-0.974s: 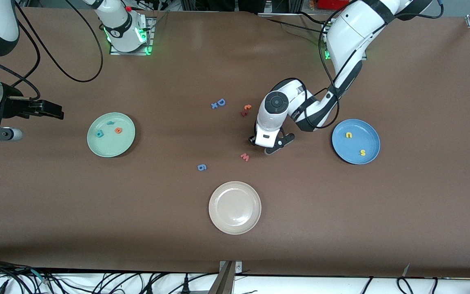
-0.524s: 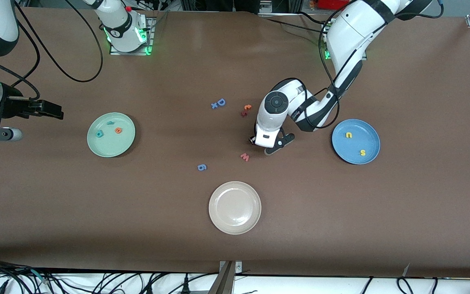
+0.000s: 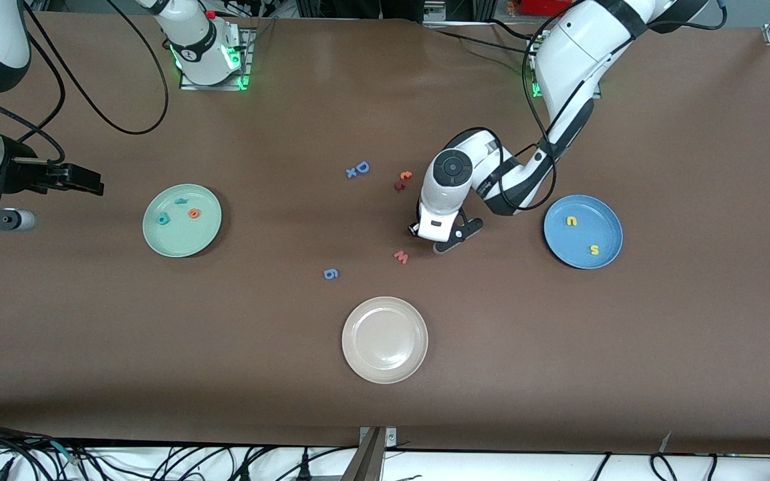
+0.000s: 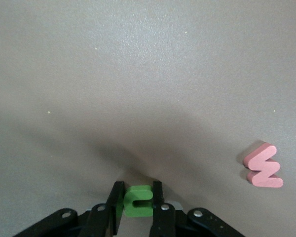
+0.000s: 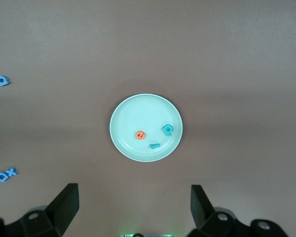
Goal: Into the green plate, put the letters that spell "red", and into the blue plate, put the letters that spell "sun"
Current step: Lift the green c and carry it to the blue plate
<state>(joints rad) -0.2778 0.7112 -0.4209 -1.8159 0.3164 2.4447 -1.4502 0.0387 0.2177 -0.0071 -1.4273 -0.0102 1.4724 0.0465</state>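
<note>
My left gripper is down at the table and shut on the dark green "n". In the front view that gripper stands mid-table beside the red "w", and its hand hides the "n". The blue plate holds the yellow "u" and yellow "s". The green plate holds the teal "r", teal "d" and orange "e". My right gripper waits open in the air at the right arm's end of the table, with the green plate below its fingers.
A red "w" lies close to the left gripper. A blue "g", a blue "D" with a small x and an orange-and-red letter pair lie mid-table. A beige-white plate sits nearest the front camera.
The left gripper's fingers have drawn together on the green "n" beside the red "w". The right arm has not moved.
</note>
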